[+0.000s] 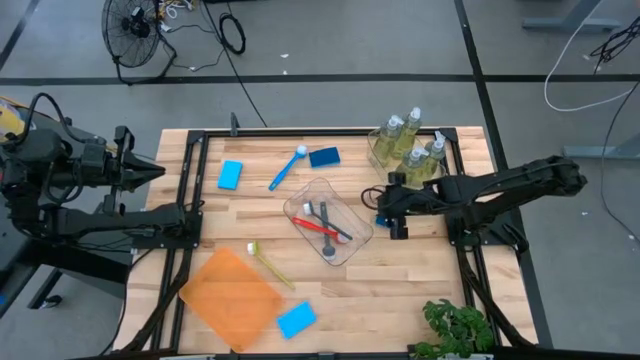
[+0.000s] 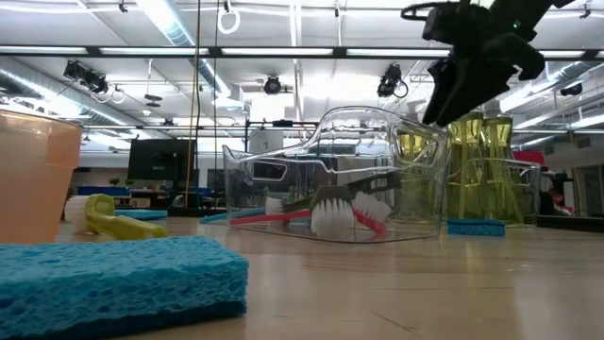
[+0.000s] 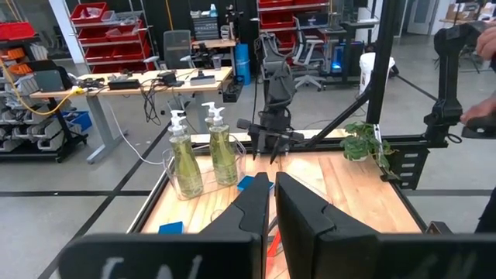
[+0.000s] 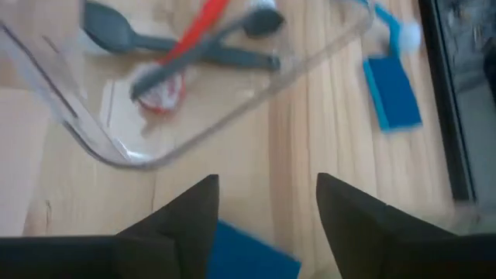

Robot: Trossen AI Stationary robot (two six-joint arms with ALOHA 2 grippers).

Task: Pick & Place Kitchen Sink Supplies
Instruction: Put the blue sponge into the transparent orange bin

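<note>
I see R gripper (image 1: 392, 212) hovering just right of clear tub (image 1: 327, 220), fingers apart, holding nothing, blue sponge (image 4: 252, 256) on the table under it. Bottle tub (image 1: 405, 150) crowds the far-right corner; open board near side. L gripper (image 1: 150, 170) parked off left edge, fingers closed, empty. Red brush (image 1: 315, 225) and grey brush (image 1: 332, 226) lie in tub.

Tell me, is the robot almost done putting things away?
Not yet. The clear tub holds a red brush and a grey one. The open right gripper hovers over a blue sponge. The blue brush, yellow-green brush and other sponges lie loose. The left gripper waits, shut.
</note>
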